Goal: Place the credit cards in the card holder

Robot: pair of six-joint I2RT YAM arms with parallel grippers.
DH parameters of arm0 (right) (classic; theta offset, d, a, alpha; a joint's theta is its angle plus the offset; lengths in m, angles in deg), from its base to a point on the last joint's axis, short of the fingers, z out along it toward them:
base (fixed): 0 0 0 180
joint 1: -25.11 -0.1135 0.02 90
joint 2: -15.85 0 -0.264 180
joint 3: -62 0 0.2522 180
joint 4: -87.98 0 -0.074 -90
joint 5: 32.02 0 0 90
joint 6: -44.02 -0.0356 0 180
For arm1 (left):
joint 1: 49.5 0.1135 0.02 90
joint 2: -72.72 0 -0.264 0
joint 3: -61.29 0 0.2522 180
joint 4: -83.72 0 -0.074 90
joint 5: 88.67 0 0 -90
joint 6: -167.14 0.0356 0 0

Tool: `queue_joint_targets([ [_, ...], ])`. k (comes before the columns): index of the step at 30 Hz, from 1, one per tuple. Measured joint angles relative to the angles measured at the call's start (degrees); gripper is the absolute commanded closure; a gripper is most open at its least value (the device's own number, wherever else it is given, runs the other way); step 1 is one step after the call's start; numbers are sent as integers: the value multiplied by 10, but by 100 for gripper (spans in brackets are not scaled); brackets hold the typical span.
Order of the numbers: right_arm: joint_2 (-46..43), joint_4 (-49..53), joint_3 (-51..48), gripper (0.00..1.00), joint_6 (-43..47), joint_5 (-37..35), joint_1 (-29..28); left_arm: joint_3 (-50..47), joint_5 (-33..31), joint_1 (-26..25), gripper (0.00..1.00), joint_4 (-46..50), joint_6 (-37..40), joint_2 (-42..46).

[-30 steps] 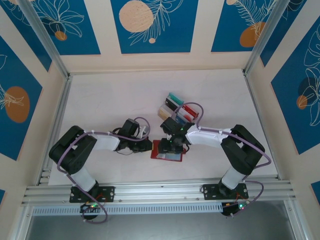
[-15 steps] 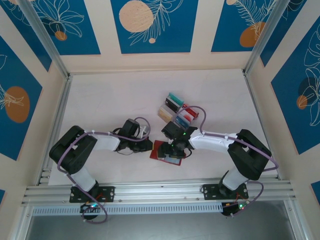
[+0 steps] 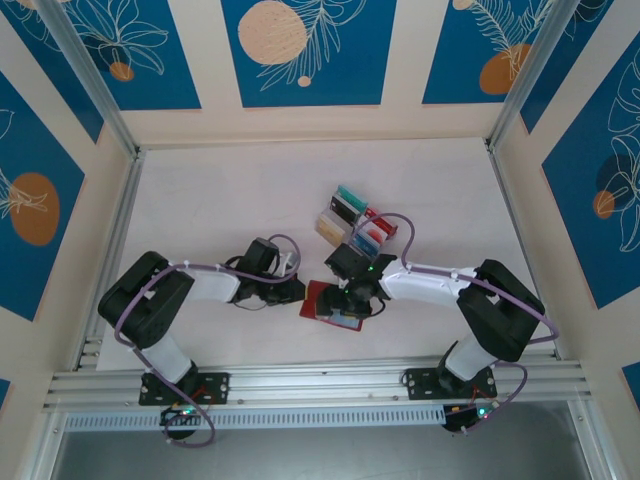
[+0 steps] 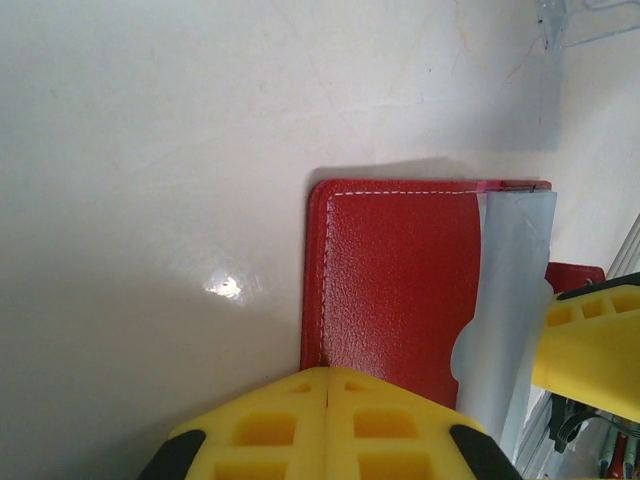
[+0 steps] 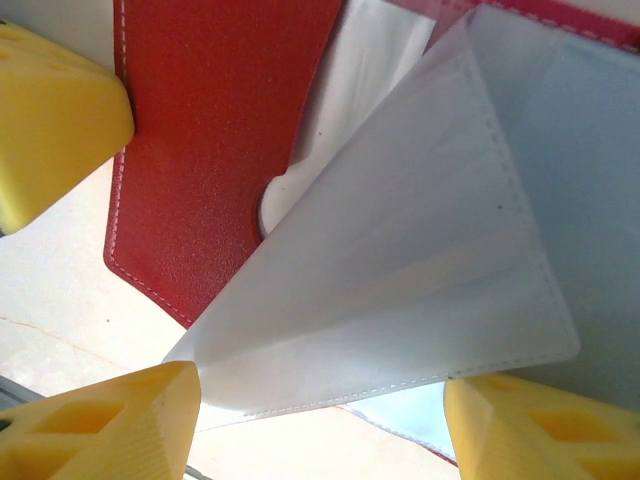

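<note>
Pressed flat together, the yellow fingers (image 4: 270, 430) of the left gripper (image 4: 328, 392) bear down on one edge of the red card holder (image 4: 400, 290), which lies opened out on the white table (image 4: 150, 150); the right gripper (image 5: 320, 420) has its fingers (image 5: 100, 425) spread wide, with a clear sleeve (image 5: 420, 280) of the holder fanned up between them; whether either finger touches that sleeve cannot be told; from above, the holder sits between the two grippers near the front of the table, its right half covered by the right arm (image 3: 430, 280); a bluish patch shows at its near side, too small to tell card from plastic; just behind the right gripper a clear rack (image 3: 372, 240) holds the credit cards (image 3: 350, 200) on edge in its slots, teal, black, beige, red and blue.
</note>
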Motion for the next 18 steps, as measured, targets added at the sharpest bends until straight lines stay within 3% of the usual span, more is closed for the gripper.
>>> queue_joint_targets([
  [12, 58, -42, 64, 37, 46, -2, 14, -34, -31, -9, 100, -41, -36, 23],
  [18, 93, -76, 72, 32, 62, 17, 17, -62, -59, -11, 100, -45, -61, 54],
])
